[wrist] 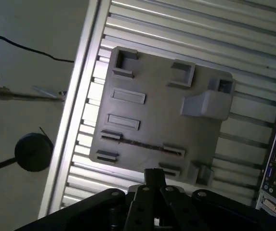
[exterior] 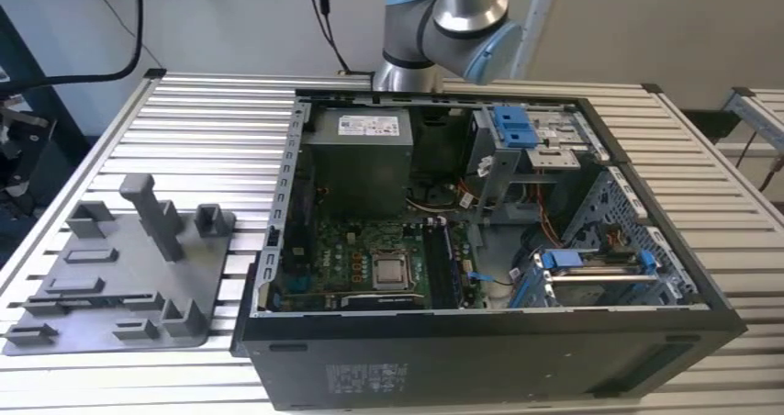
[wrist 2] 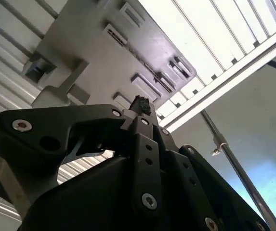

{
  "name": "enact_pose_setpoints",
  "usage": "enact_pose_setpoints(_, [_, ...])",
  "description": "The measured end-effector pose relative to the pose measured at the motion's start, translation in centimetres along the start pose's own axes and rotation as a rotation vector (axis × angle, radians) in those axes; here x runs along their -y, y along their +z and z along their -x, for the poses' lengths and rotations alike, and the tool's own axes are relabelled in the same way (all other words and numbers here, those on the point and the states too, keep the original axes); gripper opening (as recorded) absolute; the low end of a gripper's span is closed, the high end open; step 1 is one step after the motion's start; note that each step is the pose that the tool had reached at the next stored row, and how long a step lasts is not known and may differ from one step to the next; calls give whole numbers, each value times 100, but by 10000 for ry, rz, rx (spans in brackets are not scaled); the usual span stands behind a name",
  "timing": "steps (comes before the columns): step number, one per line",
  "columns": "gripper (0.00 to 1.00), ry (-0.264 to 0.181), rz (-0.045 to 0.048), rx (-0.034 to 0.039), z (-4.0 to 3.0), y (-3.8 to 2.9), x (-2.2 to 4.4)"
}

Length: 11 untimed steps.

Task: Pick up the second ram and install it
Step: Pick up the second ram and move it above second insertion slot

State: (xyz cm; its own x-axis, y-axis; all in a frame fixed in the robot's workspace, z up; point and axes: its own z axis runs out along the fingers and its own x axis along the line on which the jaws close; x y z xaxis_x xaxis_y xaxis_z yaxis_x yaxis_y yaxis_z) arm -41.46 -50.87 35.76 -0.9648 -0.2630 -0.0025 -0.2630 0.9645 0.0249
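**First wrist view: a descent with shut fingers is the risk**

I am worrying that fingertips pressed together may strike the stick's edge or a peg. The black gripper (wrist: 154,177) is hanging well above the grey plastic pegged tray (wrist: 152,103), drawn together and holding nothing. I am judging the second ram (wrist: 142,144) to be the thin dark strip in its long slot.

exterior view: arm (exterior: 456,16) is a silver-grey tube with grey joint housings and light blue end caps on the joints. second wrist view: gripper (wrist 2: 140,107) is matte black all over, with flat linkage bars and rounded lobes. Silver round-head screws sit at the pivots, and the centre bar has a few plain holes.
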Motion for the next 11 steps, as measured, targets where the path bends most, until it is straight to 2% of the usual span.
enact_pose_setpoints(4, [11, -717, -54, -33, -1, 0, 0])
enact_pose_setpoints(11, [11, -1819, -207, -106, -7, 0, -5])
